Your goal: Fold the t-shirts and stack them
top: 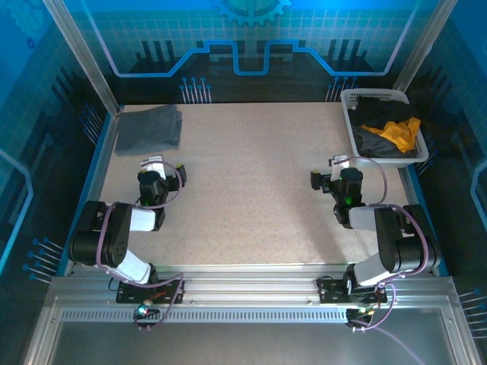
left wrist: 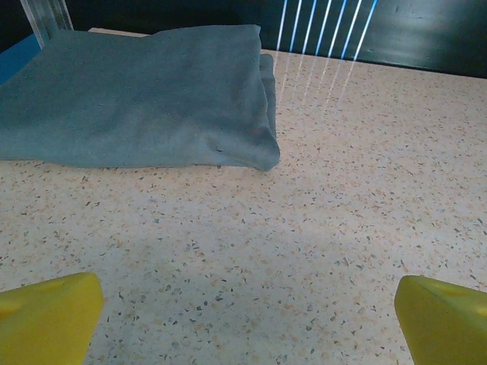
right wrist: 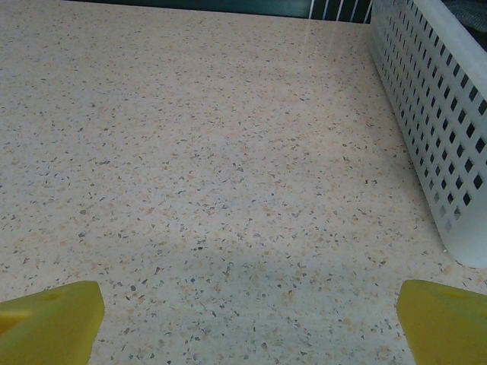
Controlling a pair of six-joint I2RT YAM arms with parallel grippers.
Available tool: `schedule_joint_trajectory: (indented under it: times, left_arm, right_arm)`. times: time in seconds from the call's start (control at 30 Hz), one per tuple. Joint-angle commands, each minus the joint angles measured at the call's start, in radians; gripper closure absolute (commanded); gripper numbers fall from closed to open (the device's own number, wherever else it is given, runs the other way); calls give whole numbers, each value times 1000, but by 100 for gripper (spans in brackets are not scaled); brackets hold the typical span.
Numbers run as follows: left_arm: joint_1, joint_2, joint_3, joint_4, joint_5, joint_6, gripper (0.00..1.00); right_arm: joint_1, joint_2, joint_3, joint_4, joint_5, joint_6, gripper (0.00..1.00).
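A folded slate grey t-shirt lies flat at the table's far left corner, and the same folded grey shirt fills the upper left of the left wrist view. A black t-shirt and an orange-yellow t-shirt are heaped in the white basket at the far right. My left gripper hovers just short of the grey shirt, open, its yellow fingertips wide apart over bare table. My right gripper stands open beside the basket wall, its fingertips holding nothing.
The speckled table stretches between the two arms. Metal frame posts rise at the far corners, and a blue rail lines the left edge. The basket sits tight against the right edge.
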Motion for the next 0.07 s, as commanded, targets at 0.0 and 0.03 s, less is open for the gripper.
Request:
schedule_joint_trajectory:
  times: [0.0,0.03]
  left_arm:
    - [-5,-5,-5,7,9,29,1]
    - [-5,-5,-5,7,10,29,1]
  right_arm:
    - [9,6,15,22,-5,-13,0]
    - [8,6,16,23,-5,-13,0]
